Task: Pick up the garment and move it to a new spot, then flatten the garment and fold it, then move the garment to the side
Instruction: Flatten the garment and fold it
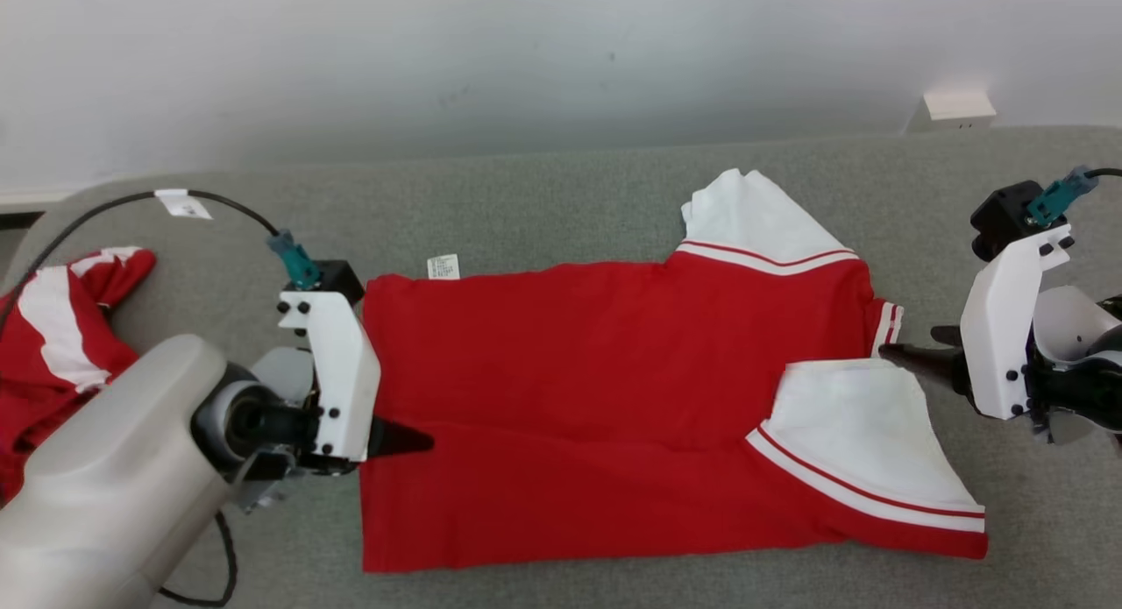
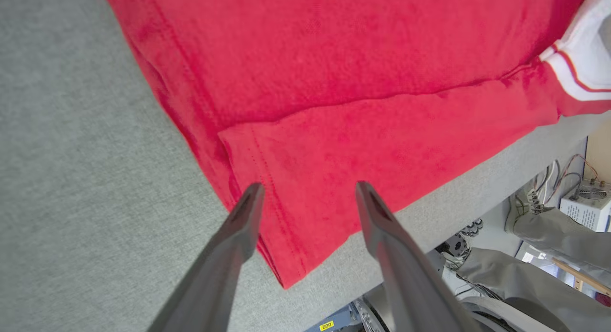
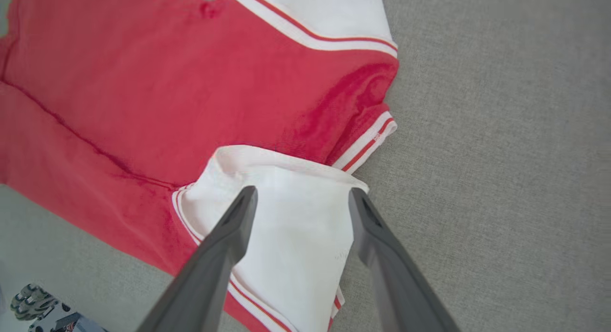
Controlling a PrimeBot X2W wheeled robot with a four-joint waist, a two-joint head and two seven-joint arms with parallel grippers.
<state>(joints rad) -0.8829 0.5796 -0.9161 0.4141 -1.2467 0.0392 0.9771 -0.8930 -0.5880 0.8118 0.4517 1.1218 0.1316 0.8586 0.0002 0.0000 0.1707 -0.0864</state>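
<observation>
Snagging is the main risk. The left claw [image 2: 310,186], fingers apart and empty, hangs over the folded-in flap [image 2: 358,145] of the red shirt [image 1: 614,399], which lies spread mid-worktop [image 1: 543,206]; a dragging fingertip could reopen that fold. The right claw [image 3: 303,192], also spread and empty, sits above the folded white sleeve [image 3: 286,179], which might flip back. A second red-and-white garment [image 1: 53,346] crowds the left side; a cable [image 1: 219,201] loops nearby.

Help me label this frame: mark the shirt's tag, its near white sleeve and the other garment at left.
tag [image 1: 443,266], head view, middle of the white label.
near sleeve [image 1: 863,434], head view, its white panel.
other garment [image 1: 53,329], head view, its white patch.
</observation>
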